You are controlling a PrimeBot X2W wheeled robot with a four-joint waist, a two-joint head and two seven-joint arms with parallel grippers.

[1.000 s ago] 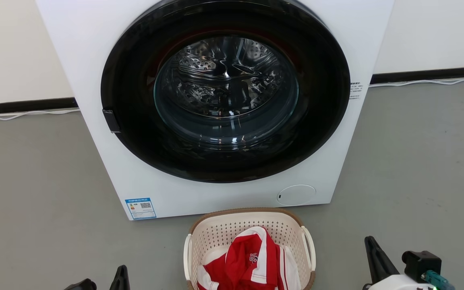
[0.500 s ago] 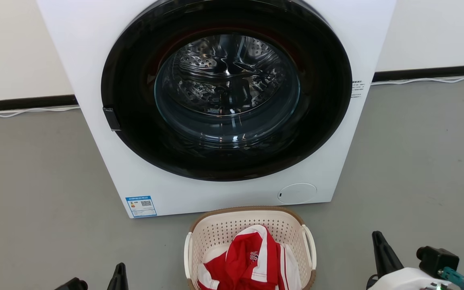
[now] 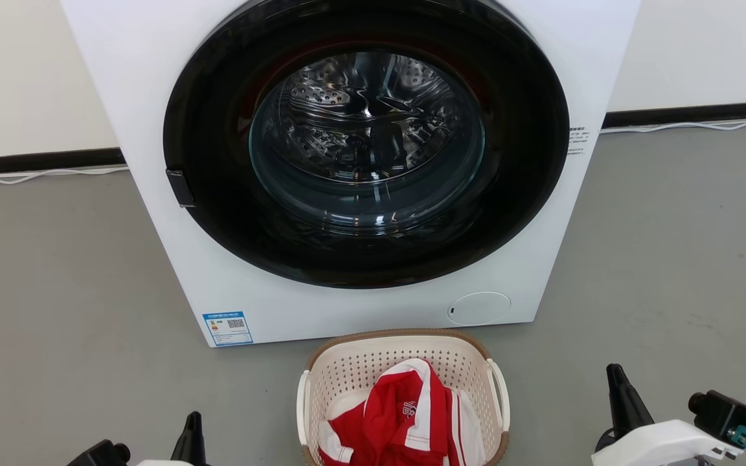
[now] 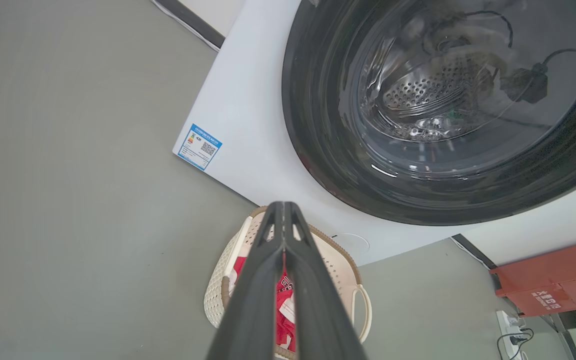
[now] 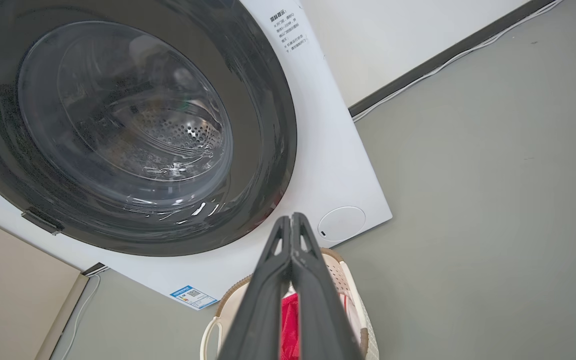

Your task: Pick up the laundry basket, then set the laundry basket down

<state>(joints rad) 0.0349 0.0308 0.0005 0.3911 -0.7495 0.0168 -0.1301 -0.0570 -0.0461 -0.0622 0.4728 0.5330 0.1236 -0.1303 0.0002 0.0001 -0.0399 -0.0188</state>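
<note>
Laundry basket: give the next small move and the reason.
Probably bring both grippers inward toward the side handles: the laundry basket sits on the floor, while the shut left gripper and shut right gripper flank it, apart from it.

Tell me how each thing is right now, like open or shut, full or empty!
Washer door: shut.
Laundry basket: upright on the floor, not yet lifted, not empty.
Red and white shirt: crumpled inside the basket.
Left gripper: shut, holding nothing.
Right gripper: shut, holding nothing.
</note>
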